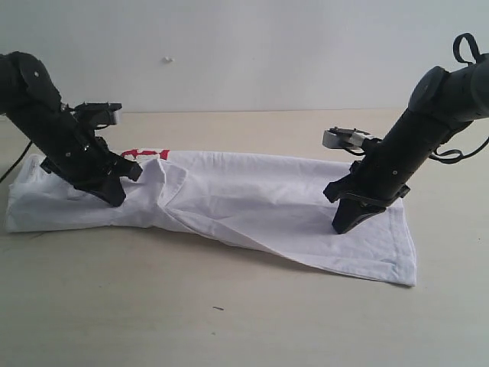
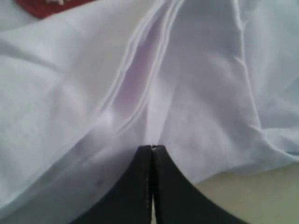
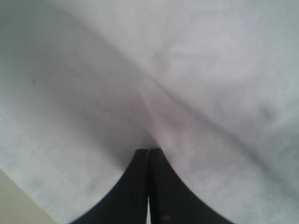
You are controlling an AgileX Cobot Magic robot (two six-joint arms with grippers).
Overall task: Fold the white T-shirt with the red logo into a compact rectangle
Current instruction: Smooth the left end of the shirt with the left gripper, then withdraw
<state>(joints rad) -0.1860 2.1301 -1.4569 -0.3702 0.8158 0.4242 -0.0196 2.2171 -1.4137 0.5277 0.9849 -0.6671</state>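
Pinch at the left shirt [image 1: 267, 200] end, mid-fold.
My left pincer [image 1: 114, 200] is clamped on cloth and my right pincer rests shut on it, well apart, so the fold should lift straight.

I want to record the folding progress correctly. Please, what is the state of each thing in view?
white T-shirt: lies on the table as a long strip, with a raised fold near its left end.
red logo: mostly covered, only a small part shows.
left gripper: shut, pinching the cloth.
right gripper: shut, resting on the cloth.
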